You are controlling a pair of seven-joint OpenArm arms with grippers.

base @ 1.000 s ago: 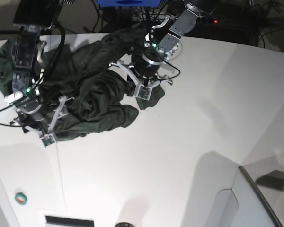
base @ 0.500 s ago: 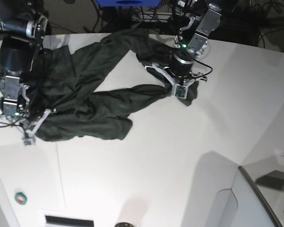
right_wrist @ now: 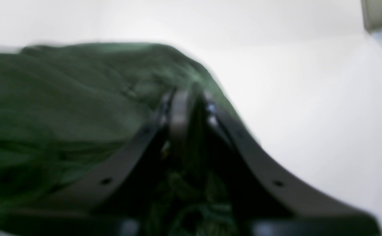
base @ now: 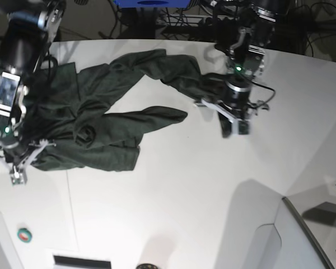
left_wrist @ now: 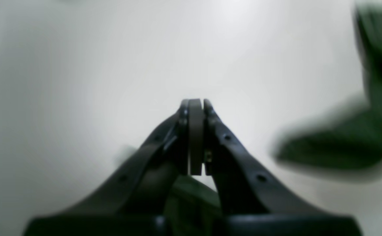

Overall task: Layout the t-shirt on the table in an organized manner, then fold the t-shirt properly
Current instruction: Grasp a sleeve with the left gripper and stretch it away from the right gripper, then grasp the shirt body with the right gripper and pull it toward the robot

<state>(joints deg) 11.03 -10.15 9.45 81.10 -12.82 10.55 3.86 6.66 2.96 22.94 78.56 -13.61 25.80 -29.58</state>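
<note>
shirt (base: 101, 120) lies crumpled over the far left of the table (base: 173, 202), one strip running right along the far edge toward the left gripper (base: 237, 128). near half and right side of the table are bare white, lots of room there; raised panel (base: 302, 235) takes the near right corner, thin seam (base: 71, 207) runs near-left. shirt's left part hangs at the table's left edge (partly behind the right arm).

left gripper: pads (left_wrist: 196, 137) pressed together, nothing between the tips in its wrist view; green cloth shows blurred just behind the fingers and off to the right, whether it's touching i can't tell.

right gripper (base: 17, 172) at the shirt's near left corner; wrist view is smeared, fingers (right_wrist: 178, 121) close together with green cloth bunched right at them, looks pinched on the shirt hem but the blur leaves the grip unclear.

small green round thing (base: 24, 235) near left, too small to make out.
</note>
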